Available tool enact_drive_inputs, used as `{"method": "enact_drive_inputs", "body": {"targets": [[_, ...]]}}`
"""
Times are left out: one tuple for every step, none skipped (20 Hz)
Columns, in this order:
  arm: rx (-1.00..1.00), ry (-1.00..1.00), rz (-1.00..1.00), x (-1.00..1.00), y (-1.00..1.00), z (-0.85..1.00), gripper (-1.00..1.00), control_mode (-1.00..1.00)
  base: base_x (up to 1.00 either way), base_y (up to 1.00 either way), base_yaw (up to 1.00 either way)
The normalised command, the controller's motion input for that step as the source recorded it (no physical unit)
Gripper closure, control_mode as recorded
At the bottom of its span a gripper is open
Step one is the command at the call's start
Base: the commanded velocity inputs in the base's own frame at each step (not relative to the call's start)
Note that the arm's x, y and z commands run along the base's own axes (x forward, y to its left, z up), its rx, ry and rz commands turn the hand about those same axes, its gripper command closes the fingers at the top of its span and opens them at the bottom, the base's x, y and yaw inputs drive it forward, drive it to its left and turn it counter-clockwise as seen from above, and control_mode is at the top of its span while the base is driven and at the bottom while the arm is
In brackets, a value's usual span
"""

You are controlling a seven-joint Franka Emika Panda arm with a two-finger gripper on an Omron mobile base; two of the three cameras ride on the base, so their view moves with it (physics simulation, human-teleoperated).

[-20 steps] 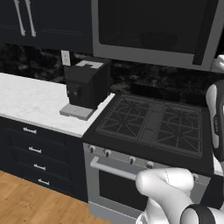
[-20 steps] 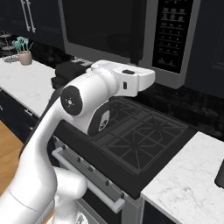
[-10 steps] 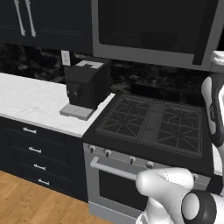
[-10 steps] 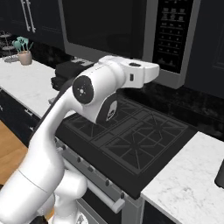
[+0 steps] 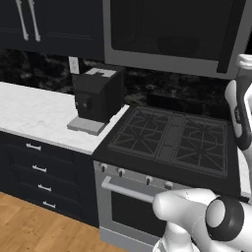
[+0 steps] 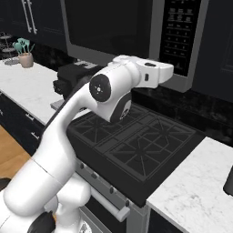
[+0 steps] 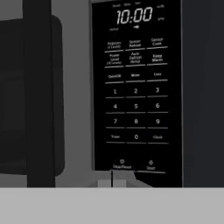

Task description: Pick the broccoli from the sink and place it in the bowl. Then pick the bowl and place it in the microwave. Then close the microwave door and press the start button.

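Fingertips (image 7: 112, 180) pressed tight together with nothing between them, poking up at the bottom of my hand view, so I'm basically going in with one blunt point. They sit right under the Stop/Reset pad (image 7: 122, 165), maybe a touch left of its centre. That's my big worry: push straight ahead from here and I could hit the wrong pad, or land just below it and trigger nothing. I'd guess a small sideways nudge toward Start is needed first. The hand camera can roll too, so "sideways" on screen may not be sideways in the room, and a correction could go the wrong way.

Next risk is pressing too hard or at an angle and sliding off the smooth keypad (image 7: 135, 96).

Further back, the microwave door (image 6: 107, 29) looks closed flush with the frame. I can't see through the dark glass, so I can't tell where the bowl or broccoli are; I'm assuming they're inside. If they aren't, pressing Start is pointless.

Pose-wise, my arm (image 6: 68, 123) rises from the base, bends at the elbow over the stove (image 6: 136, 150), and the forearm reaches out roughly level, with the hand (image 6: 152, 75) right up near the microwave (image 5: 172, 29) panel. It's pretty stretched out, so there isn't much reach left for fine tweaks.
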Motion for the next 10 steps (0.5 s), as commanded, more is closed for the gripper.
{"method": "enact_drive_inputs", "body": {"targets": [[0.02, 0.00, 0.00, 0.00, -0.18, 0.00, 1.00, -1.00, 0.00, 0.00, 0.00], [0.02, 0.00, 0.00, 0.00, -0.01, -0.06, 1.00, -1.00, 0.00, 0.00, 0.00], [0.02, 0.00, 0.00, 0.03, 0.00, -0.09, 1.00, -1.00, 0.00, 0.00, 0.00], [0.02, 0.00, 0.00, 0.06, 0.00, -0.14, 1.00, -1.00, 0.00, 0.00, 0.00], [0.02, 0.00, 0.00, 0.02, -0.06, -0.14, 1.00, -1.00, 0.00, 0.00, 0.00], [0.02, 0.00, 0.00, 0.04, -0.11, -0.13, 1.00, -1.00, 0.00, 0.00, 0.00], [0.02, 0.00, 0.00, 0.01, -0.11, -0.17, 1.00, -1.00, 0.00, 0.00, 0.00], [0.03, 0.00, 0.00, 0.02, -0.19, -0.18, 1.00, -1.00, 0.00, 0.00, 0.00], [0.03, 0.00, 0.00, 0.01, -0.20, -0.17, 1.00, -1.00, 0.00, 0.00, 0.00], [0.03, 0.00, 0.00, 0.04, -0.26, -0.09, 1.00, -1.00, 0.00, 0.00, 0.00]]}}
